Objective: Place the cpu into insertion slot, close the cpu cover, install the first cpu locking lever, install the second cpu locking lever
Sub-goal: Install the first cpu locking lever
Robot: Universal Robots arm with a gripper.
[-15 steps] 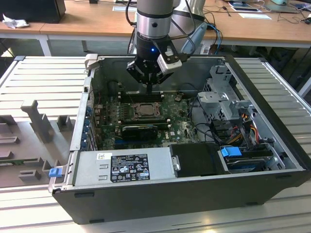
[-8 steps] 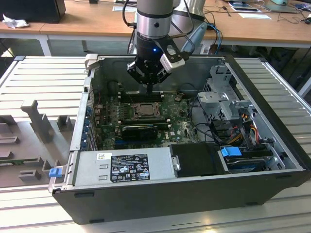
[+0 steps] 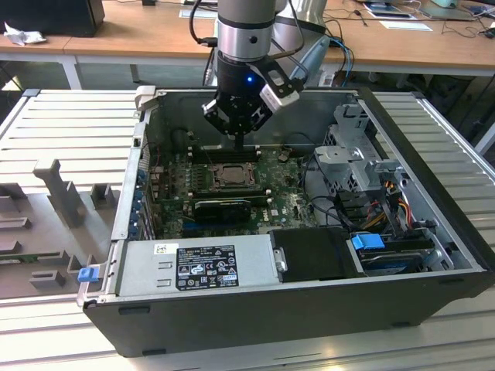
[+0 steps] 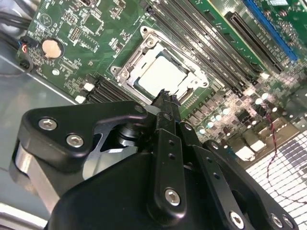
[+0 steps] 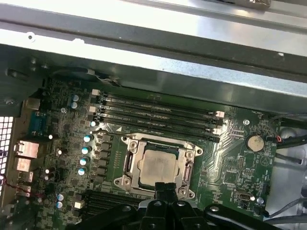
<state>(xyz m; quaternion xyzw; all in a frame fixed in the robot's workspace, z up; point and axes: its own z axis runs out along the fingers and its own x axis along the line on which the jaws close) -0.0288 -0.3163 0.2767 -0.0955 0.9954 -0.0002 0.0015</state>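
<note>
The cpu (image 5: 158,167) lies flat in the insertion slot (image 5: 186,165), near the middle of the motherboard (image 5: 230,163). The cpu cover (image 5: 158,143) looks folded down around it. The gripper (image 5: 165,188) hangs at the slot's edge, tips pressed together and gripping nothing. I'd judge the locking-lever stage is in hand, though I can't tell whether either lever is latched. That work calls for a firm, steady push under the catch.
</note>
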